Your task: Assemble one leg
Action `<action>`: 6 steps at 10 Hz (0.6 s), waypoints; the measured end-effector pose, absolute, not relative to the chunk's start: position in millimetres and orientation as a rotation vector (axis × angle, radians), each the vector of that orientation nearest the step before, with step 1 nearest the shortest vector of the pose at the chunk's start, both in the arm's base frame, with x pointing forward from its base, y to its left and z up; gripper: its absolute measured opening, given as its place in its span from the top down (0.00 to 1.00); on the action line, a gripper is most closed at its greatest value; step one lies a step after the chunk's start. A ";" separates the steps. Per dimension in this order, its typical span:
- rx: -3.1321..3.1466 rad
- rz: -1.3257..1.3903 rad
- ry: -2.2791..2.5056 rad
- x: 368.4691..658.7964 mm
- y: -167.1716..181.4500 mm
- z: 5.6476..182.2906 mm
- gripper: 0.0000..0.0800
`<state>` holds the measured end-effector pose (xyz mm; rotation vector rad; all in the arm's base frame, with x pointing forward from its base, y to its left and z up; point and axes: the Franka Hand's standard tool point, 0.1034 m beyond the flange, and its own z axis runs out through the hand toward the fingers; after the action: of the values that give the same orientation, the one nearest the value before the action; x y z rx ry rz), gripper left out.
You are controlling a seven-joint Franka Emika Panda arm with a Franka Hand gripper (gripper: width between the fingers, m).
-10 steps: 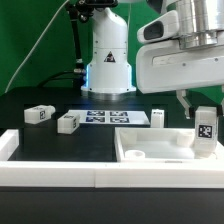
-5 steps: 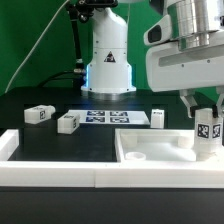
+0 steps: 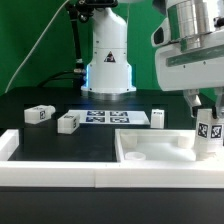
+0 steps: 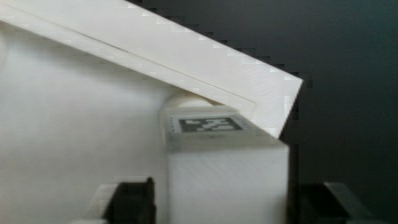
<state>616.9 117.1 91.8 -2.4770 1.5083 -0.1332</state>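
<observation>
White leg [image 3: 207,136], upright and between the opening gripper [image 3: 205,108] fingers, has shifted slightly lower and toward the exterior view's right at the tabletop [image 3: 150,153] corner, so it looks nearly lined up but probably not yet seated.

There are four legs: a first leg [image 3: 38,115], a second leg [image 3: 68,122], a third leg [image 3: 159,118] and a fourth leg [image 3: 207,136]. There is one large square white piece [image 3: 160,145] with a raised rim, one marker board [image 3: 108,118] and one claw [image 3: 206,114].
</observation>
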 end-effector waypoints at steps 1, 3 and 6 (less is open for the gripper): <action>-2.512 -0.133 1.456 617.2 117.3 91.4 0.36; -2.639 -0.124 1.261 615.9 124.2 89.6 0.20; -2.868 -0.146 0.782 612.6 131.1 85.5 0.19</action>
<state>612.6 131.1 85.5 -2.8679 0.7818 -0.1461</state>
